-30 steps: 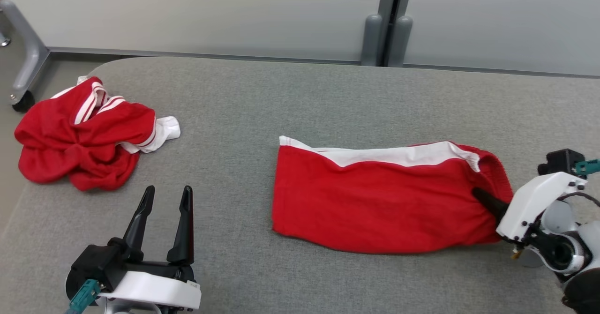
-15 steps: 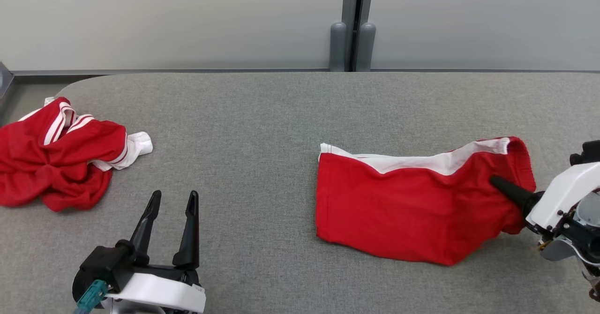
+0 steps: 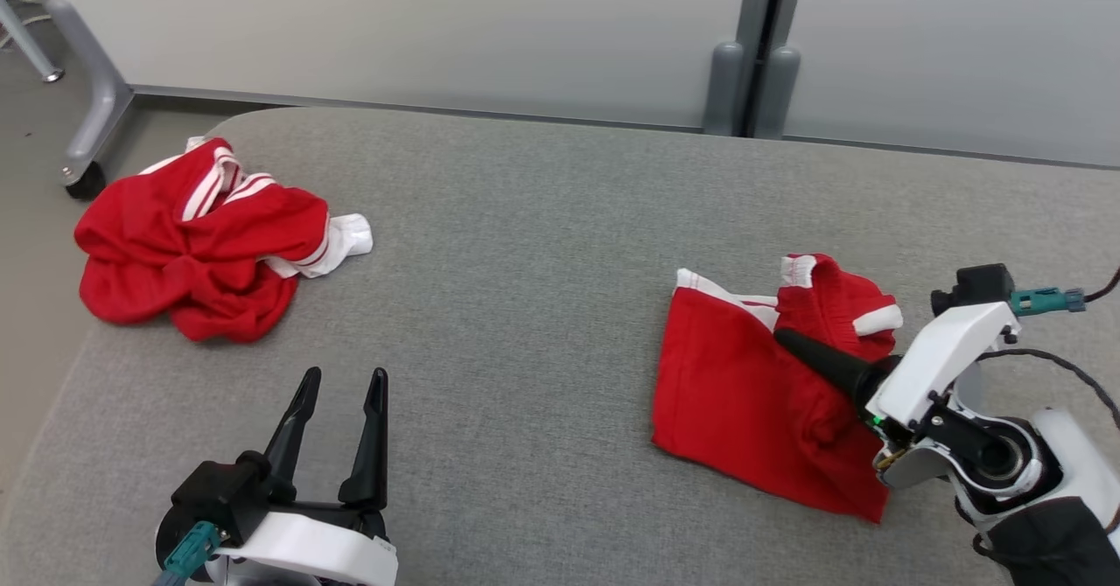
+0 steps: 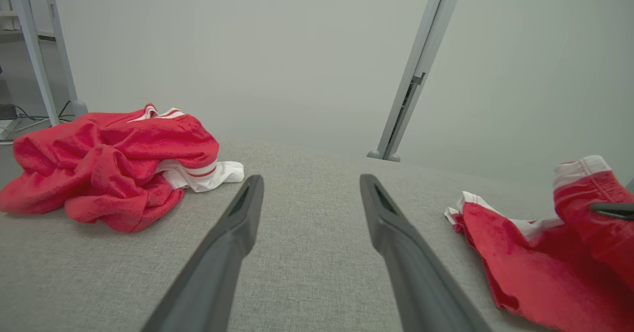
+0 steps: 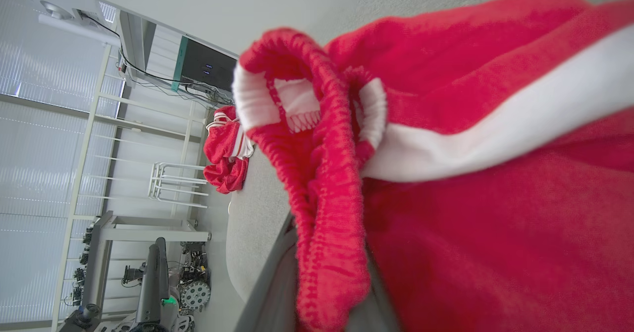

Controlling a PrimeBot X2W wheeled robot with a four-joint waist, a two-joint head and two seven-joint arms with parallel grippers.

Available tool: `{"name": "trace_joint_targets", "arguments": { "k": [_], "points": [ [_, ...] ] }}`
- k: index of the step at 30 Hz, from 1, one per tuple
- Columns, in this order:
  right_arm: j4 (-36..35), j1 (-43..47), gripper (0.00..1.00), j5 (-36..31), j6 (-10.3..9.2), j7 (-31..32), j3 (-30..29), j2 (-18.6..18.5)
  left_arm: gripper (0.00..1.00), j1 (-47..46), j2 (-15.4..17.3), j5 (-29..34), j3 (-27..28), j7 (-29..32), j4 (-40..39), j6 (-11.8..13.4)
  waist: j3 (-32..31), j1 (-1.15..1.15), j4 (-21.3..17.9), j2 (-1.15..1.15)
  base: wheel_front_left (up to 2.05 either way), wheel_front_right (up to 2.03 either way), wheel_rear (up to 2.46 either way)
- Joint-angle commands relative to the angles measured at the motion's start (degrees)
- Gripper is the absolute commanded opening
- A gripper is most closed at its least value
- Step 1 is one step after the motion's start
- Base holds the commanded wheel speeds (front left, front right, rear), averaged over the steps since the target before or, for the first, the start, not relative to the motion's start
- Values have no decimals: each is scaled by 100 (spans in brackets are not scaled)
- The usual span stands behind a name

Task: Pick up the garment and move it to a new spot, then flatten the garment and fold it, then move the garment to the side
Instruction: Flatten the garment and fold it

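The red shorts (image 3: 744, 394) are on the right part of the grey worktop (image 3: 542, 245), nearer the front edge than the back edge. Most of the cloth lies flat on the worktop. The end with the stretchy waistband (image 5: 327, 173) is lifted up and bunched.

The right fingers (image 3: 792, 343) are almost closed, and they are pinching the shorts at that waistband end. In the right wrist view the red waistband curls over right in front of the camera, with a white stripe (image 5: 495, 124) beside it.

The left fingers (image 3: 371, 394) are spread wide with nothing in them. They hang over the worktop near the front edge on the left side, well apart from the shorts.

A pile of red clothes (image 3: 192, 254) with white stripes sits crumpled at the back left corner of the worktop.

The shorts look soft, floppy and light. They will not break. They bend and wrinkle wherever they are pulled, so one pinch makes them sag and bunch up. The cloth looks a bit fuzzy, so it may drag on the worktop instead of sliding.

The waistband is a good place to hold because it is thick and will not slip out easily. To keep the shorts flat, I think it would help to hold both ends of the waistband, or the waistband and a leg end.
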Motion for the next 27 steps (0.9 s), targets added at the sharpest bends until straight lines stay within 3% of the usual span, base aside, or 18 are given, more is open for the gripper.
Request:
{"name": "trace_joint_targets", "arguments": {
  "k": [1,10,12,13,19,27],
  "points": [
    [32,-55,0,-51,13,-25,-11,5,100,-93,13,-15,5,-22,13,-30,35,0,122,0,0,0,0],
    [1142,-514,0,-571,14,-353,12,516,100,-158,-21,-55,-44,-34,148,-43,149,0,410,0,0,0,0],
    [1316,-602,45,-632,14,-400,6,605,100,-158,-25,-62,-33,-39,168,-39,166,0,402,0,0,0,0],
    [1415,-643,100,-679,13,-415,23,634,100,-158,-25,-68,-22,-40,178,-33,170,0,383,0,0,0,0],
    [1265,-712,100,-567,14,-472,57,764,100,-176,17,-57,34,-43,210,-9,64,0,161,0,0,0,0],
    [-172,-225,100,-693,14,-1219,36,109,100,-15,91,6,112,-48,69,45,-202,0,-177,0,0,0,0]
  ]
}}
